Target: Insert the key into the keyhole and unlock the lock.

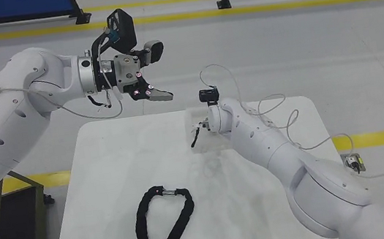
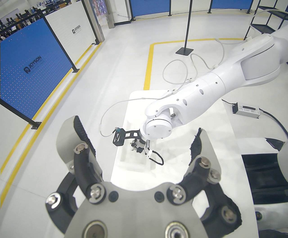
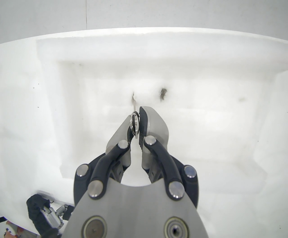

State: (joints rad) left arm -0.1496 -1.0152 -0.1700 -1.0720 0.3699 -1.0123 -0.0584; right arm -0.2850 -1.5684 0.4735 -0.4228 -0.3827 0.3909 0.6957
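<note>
The left end effector point(image 1: 159, 72) hangs in the air well to the left of the white foam tray point(image 1: 202, 114). Its fingers are spread wide with nothing between them. It is probably parked there so it stays out of the other arm's way while being free to steady the lock later.

The black chain lock point(image 1: 163, 219) lies curled in a loop on the surface point(image 1: 111, 175), well apart from the tray and on the robot's side of it. The lock's metal cylinder sits on the part of the loop facing the tray (so the keyhole end is reachable from that side, I judge).

Inside the tray, the right end effector point(image 3: 137, 117) is pinched almost fully closed on the head of the key point(image 3: 134, 104), with the key ring point(image 3: 135, 126) caught between the pads. The blade points away from the wrist, and its tip touches a small slit in the tray floor. That slit seems to be there to stand the key upright so it can be gripped by the head. The step in hand looks like pulling the key free; carrying it to the lock is not yet begun.
</note>
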